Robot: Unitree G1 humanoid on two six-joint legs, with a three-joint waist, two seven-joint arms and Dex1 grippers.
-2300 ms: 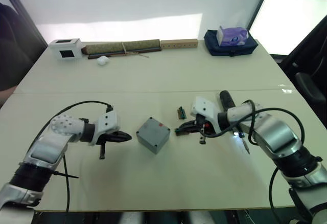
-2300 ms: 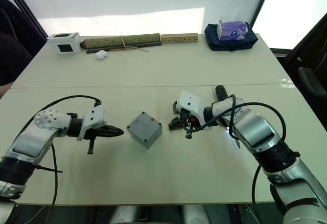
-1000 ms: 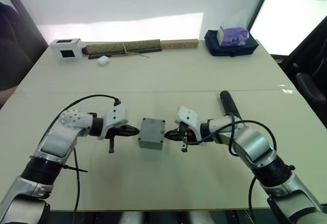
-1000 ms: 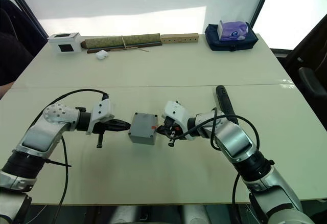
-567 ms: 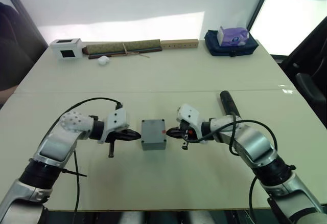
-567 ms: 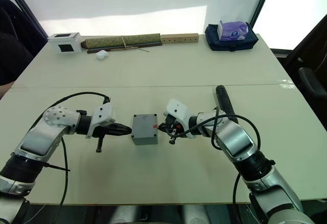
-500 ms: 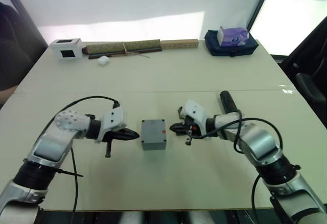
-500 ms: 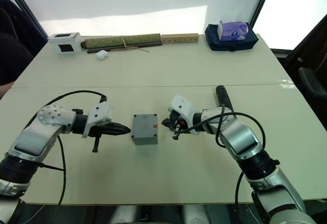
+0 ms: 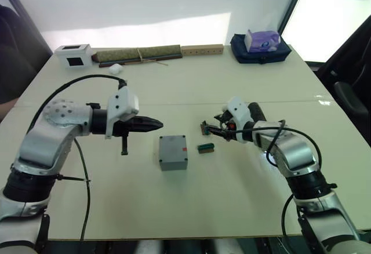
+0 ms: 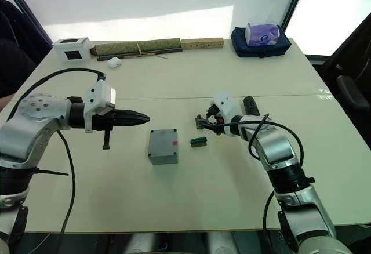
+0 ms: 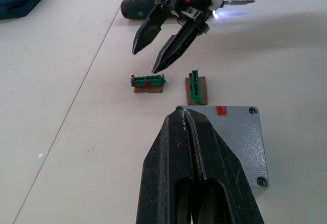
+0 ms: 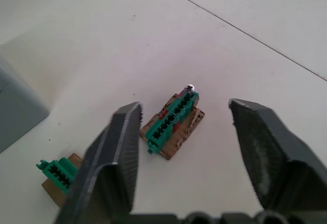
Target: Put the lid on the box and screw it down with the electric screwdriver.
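Note:
The box (image 9: pixel 173 152), grey and square with a red mark, rests flat on the table's middle. Its top face (image 11: pixel 236 140) has holes at the corners; I cannot tell whether that face is the lid. My left gripper (image 9: pixel 159 124) hovers shut, up and to the left of the box, holding nothing. To the right of the box my right gripper (image 9: pixel 209 129) is open, its fingers either side of a small green circuit piece (image 12: pixel 173 119) without touching it. The electric screwdriver (image 9: pixel 255 113) lies behind my right forearm, its tip light on.
A second green circuit piece (image 9: pixel 205 147) lies just right of the box. Along the far edge stand a white box with a dark window (image 9: pixel 74 54), a rolled mat (image 9: pixel 139 53), a wooden block (image 9: pixel 203 49) and a blue bag with tissues (image 9: pixel 261 43).
Both grippers have drawn back from the box's sides. The left one rose up, still shut. The right one moved back to the right and opened over a green piece.

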